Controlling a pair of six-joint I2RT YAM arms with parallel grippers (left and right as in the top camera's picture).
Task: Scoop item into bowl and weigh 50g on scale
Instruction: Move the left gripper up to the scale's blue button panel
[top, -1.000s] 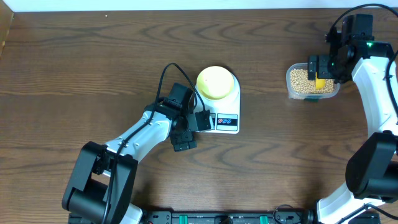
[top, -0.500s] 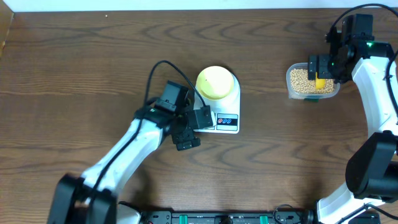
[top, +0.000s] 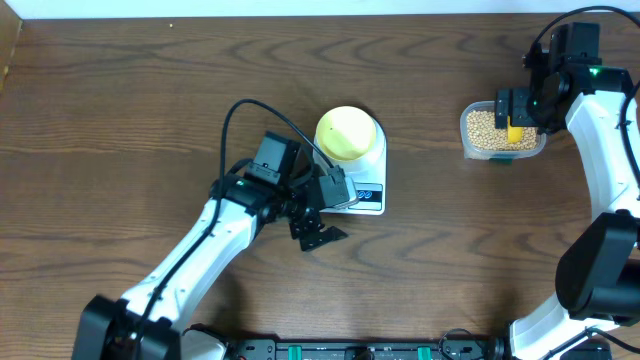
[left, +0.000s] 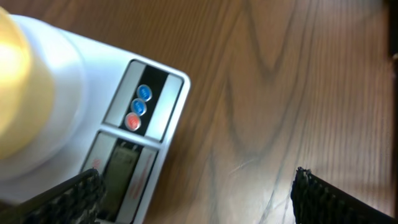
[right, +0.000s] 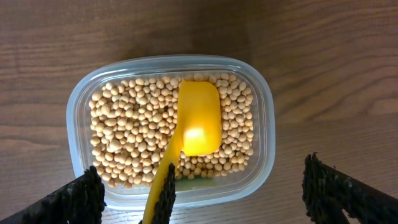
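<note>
Both tools are seen spread wide, nothing gripped, above the wooden bench (top: 120, 100).
The scale (top: 374, 152) is placed at centre frame, the bowl (top: 346, 133) set on its platform; the left tool (top: 331, 211) is held at its lower-left corner. At upper right, the right tool (top: 522, 112) is held over a clear tub (right: 264, 149), where the item (right: 124, 130) is heaped around a yellow scoop (right: 199, 121).

Bowl (top: 346, 132) sits on the far end of the scale (top: 374, 160), mid-desk (top: 120, 120). Tub (top: 470, 140) is well off to the right, beans (top: 482, 125) in it, scoop (right: 199, 124) on top. Left tool (top: 330, 212) is at the scale's near-left corner, right tool (top: 516, 108) over the tub.
</note>
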